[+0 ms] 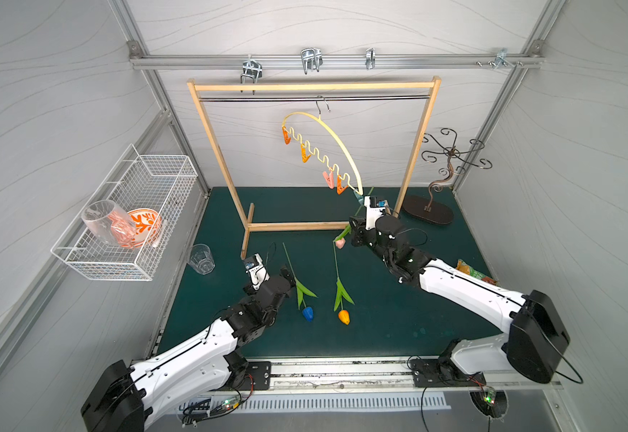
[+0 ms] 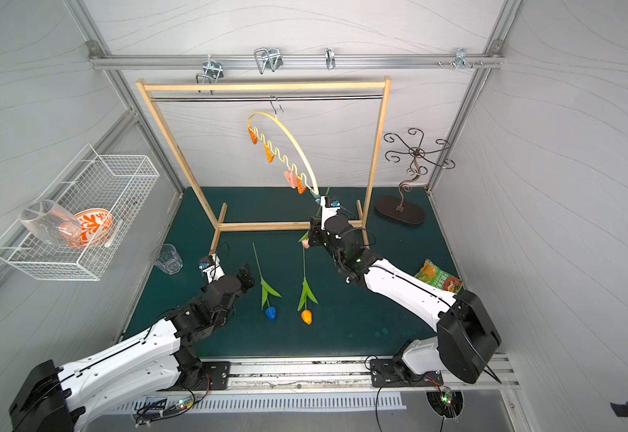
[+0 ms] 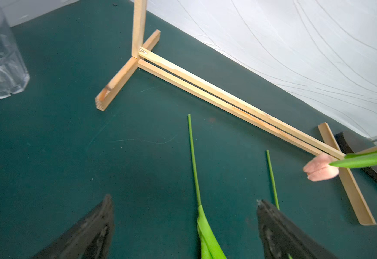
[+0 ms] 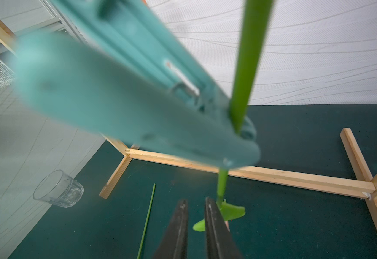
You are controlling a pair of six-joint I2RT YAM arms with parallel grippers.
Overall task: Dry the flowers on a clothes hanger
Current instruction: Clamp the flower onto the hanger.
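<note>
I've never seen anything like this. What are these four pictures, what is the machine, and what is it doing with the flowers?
It is a robot with two white-and-black arms, each ending in a two-fingered gripper. Two pictures come from two cameras overhead that look down on everything. The other two come from small cameras on the arms' wrists, looking past the fingers.

On the green mat lie a blue tulip and an orange tulip, and a glass stands there too. A wooden rack carries a yellow hanger with clips.

The pink tulip hangs head down, its stem pinched in the teal clip. The right gripper sits beside that stem, jaws only slightly apart, with nothing between them. The left gripper is wide open near the blue tulip's stem and holds nothing.
</note>
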